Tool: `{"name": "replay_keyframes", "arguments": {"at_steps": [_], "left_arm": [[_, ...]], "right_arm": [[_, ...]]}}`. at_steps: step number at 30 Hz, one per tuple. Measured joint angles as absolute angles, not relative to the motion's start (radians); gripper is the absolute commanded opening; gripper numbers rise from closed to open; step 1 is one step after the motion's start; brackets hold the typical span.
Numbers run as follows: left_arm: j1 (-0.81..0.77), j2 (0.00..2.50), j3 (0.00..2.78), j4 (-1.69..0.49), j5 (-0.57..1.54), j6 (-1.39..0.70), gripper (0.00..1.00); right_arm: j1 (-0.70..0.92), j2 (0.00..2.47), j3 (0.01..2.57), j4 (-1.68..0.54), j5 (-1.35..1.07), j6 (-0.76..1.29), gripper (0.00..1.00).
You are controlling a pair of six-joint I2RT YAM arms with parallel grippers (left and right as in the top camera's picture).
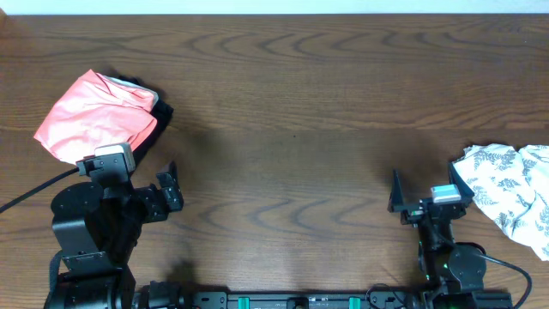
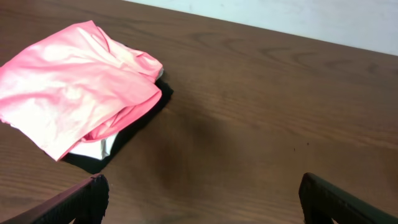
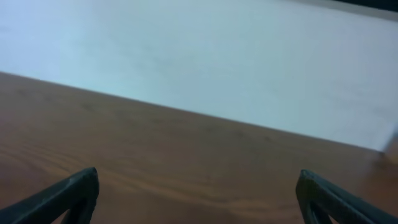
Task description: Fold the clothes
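My left gripper (image 2: pixel 202 198) stands wide, its two dark fingertips (image 2: pixel 87 196) at the lower corners of the left wrist view, with only bare wood between them. My right gripper (image 3: pixel 198 190) is spread just as wide and holds nothing. Beyond it I see only wood and a pale wall.

From above, both grippers hover near the table's (image 1: pixel 292 103) front edge, the left one (image 1: pixel 168 187) toward the left corner and the right one (image 1: pixel 427 184) toward the right.

The clothes (image 2: pixel 68 87), a salmon-pink garment, lie bunched and creased ahead of my left fingers and off to their left, apart from them and touching neither. In the overhead view the pink garment (image 1: pixel 94 116) sits by the table's left edge, further back than my left wrist and well apart from my right gripper.

A strip of white garment (image 2: pixel 99 148) shows from under its near side. Beneath that lies a black cloth.

At the right edge, just beside my right gripper, lies a crumpled white cloth with a grey leaf print (image 1: pixel 510 193).
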State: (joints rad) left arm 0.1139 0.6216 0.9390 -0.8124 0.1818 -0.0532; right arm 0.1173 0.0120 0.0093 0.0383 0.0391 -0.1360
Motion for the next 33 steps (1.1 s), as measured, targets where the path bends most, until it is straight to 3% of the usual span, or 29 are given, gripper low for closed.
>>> {"name": "replay_keyframes", "arguments": {"at_steps": [7,33], "left_arm": [[0.114,0.622,0.939,-0.812,0.182,-0.053,0.98],[0.114,0.622,0.939,-0.812,0.182,-0.053,0.98]], "right_arm": [[0.059,0.011,0.007,-0.059,0.099,-0.144,0.99],[0.058,0.012,0.007,-0.060,0.097,-0.143,0.99]]}}
